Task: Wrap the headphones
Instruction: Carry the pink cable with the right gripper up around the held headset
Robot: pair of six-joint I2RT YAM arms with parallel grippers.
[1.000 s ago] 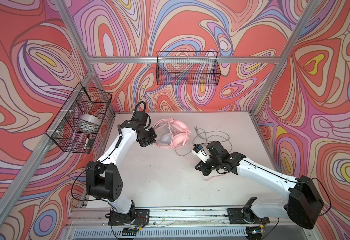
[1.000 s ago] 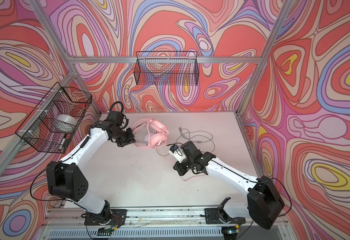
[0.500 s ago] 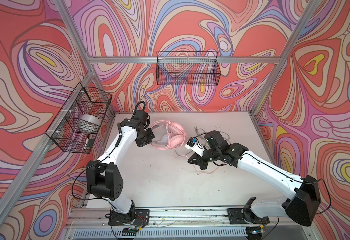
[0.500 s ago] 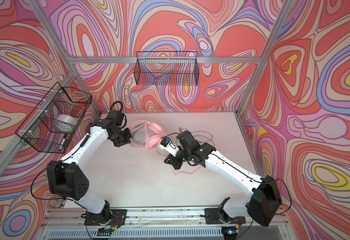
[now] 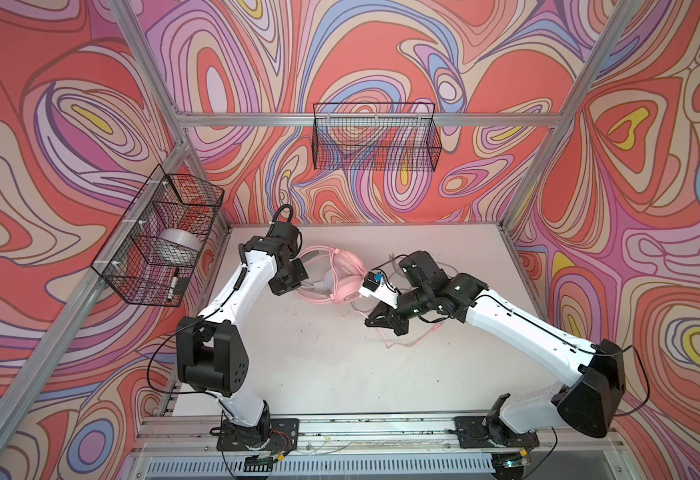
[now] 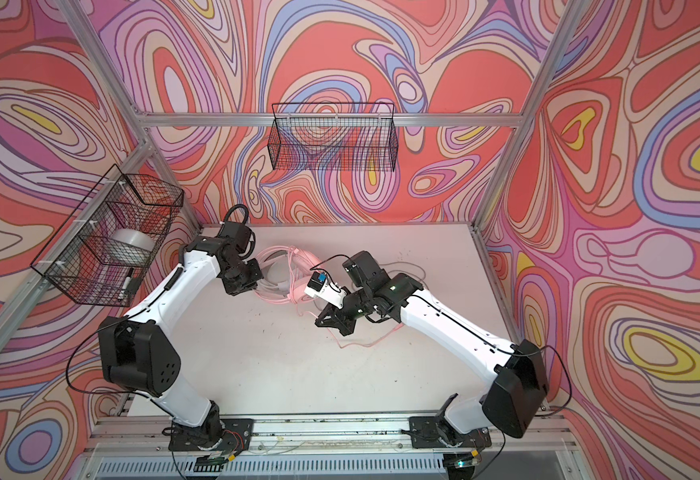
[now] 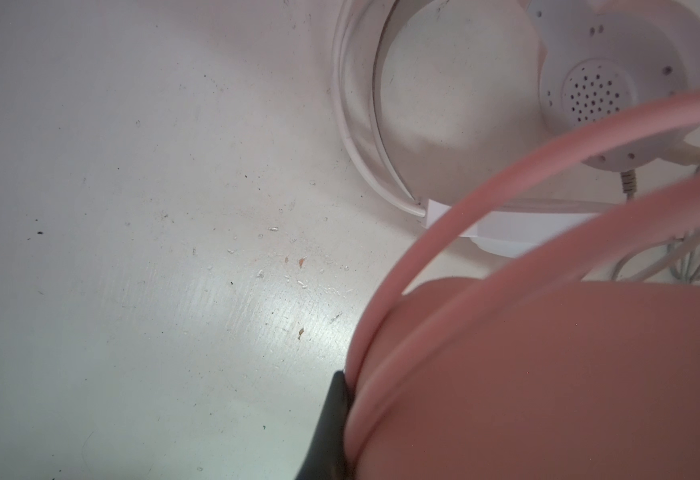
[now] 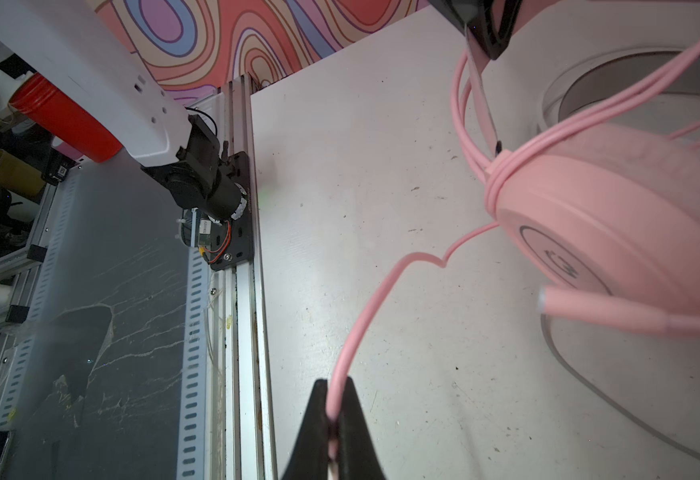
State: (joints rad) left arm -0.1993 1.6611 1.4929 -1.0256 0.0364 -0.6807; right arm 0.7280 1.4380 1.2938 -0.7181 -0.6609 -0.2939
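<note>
Headsets: the pink headset (image 5: 346, 276) sits toward 12 o'clock on the table (image 5: 340, 374). It lies partly over the white headset (image 7: 614, 83), whose grey cable (image 7: 647, 266) is bunched just beside it.
Left claw: the left gripper (image 5: 292, 282) is at 9 o'clock of the pink headset, pressed together on its headband. This looks like an anchor, so the headset cannot swing or slide while cable is drawn round it.
Right claw: the right gripper (image 8: 333, 419) is at 4 o'clock of the pink headset, pinching the pink cable (image 8: 364, 316) between its tips. A slack kinked bend runs from the pinch up to the earcup.
Wrap so far: several pink turns cross the earcup's edge. A loose tail lies on the table near 5 o'clock, so the job looks partway through.
Pinch placement: the short lead probably gives control over where the next turn lands.
Risk: the white headset underneath could be caught in a turn.
</note>
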